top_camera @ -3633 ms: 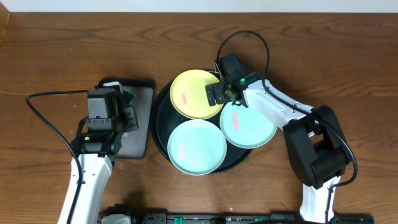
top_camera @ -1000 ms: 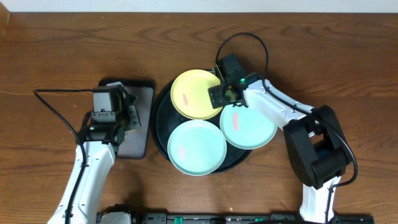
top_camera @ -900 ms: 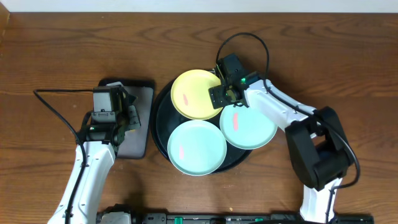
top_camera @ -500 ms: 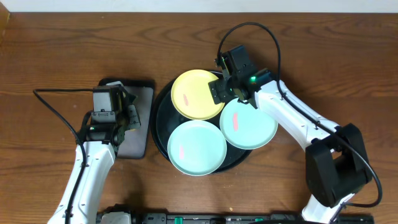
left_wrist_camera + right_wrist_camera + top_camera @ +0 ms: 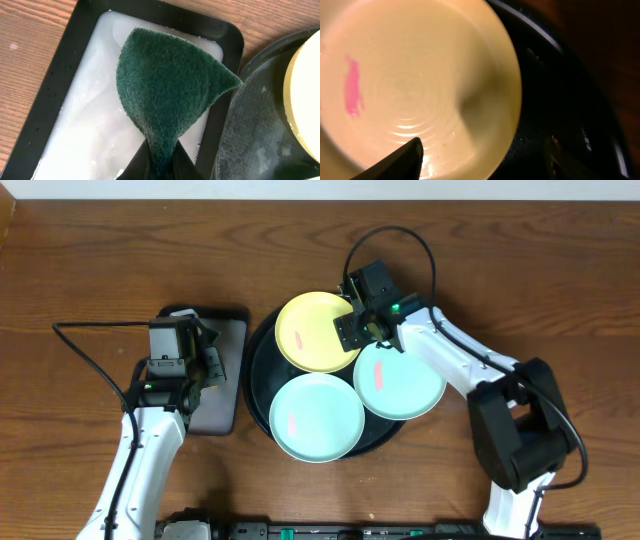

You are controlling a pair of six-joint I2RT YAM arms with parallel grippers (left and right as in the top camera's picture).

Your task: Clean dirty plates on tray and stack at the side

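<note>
The yellow plate (image 5: 315, 332) lies at the back of the round black tray (image 5: 262, 395) and carries a pink smear (image 5: 352, 85). Two mint plates (image 5: 316, 417) (image 5: 400, 380) lie in front of it, each with a red smear. My right gripper (image 5: 350, 330) is open and straddles the yellow plate's right rim. In the right wrist view one finger is over the plate (image 5: 420, 75) and the other over the tray (image 5: 555, 100). My left gripper (image 5: 160, 162) is shut on a green sponge (image 5: 170, 85).
The sponge hangs over a small rectangular black tray (image 5: 55, 75) of white soapy liquid, left of the round tray (image 5: 260, 125). In the overhead view this small tray (image 5: 225, 395) lies under my left arm. Cables trail from both arms across the wooden table.
My left gripper sank slightly with the sponge, then stayed still. My right gripper shifted briefly up and right, then came back to the yellow plate's right rim.
</note>
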